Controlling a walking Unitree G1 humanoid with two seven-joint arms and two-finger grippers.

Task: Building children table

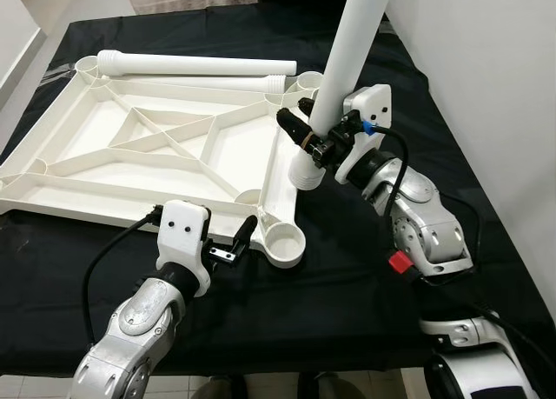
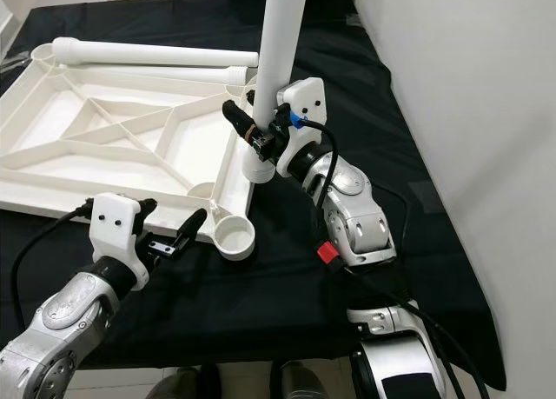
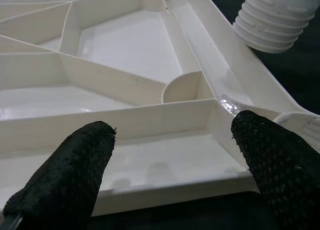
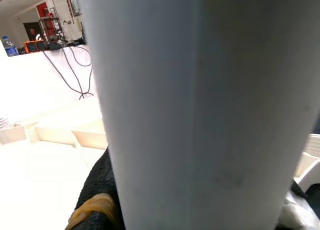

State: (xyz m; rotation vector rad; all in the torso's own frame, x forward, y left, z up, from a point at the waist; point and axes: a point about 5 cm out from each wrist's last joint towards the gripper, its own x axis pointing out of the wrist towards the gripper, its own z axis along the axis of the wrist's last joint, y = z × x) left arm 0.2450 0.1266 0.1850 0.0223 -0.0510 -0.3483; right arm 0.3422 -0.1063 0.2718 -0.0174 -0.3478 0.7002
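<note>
Black cloth [image 1: 347,269] over low surface; white wall [image 1: 486,60] at 3 o'clock. Upturned white tabletop [image 1: 156,147] at 10 o'clock, spare leg [image 1: 191,64] at 12. Right end effector [image 1: 306,131] pinching upright leg [image 1: 343,69]. Left end effector [image 1: 233,238] spread at socket [image 1: 284,240].

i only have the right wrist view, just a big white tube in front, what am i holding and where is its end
Observer: The right gripper is shut on a white plastic table leg, held nearly upright; its threaded end hangs just above the upturned white plastic tabletop.
Operator: which socket is nearest
Observer: The round corner socket at the near right corner, open and unfilled.
Operator: where's the left arm
Observer: The left gripper sits at the tabletop's near edge beside that socket, jaws open.
</note>
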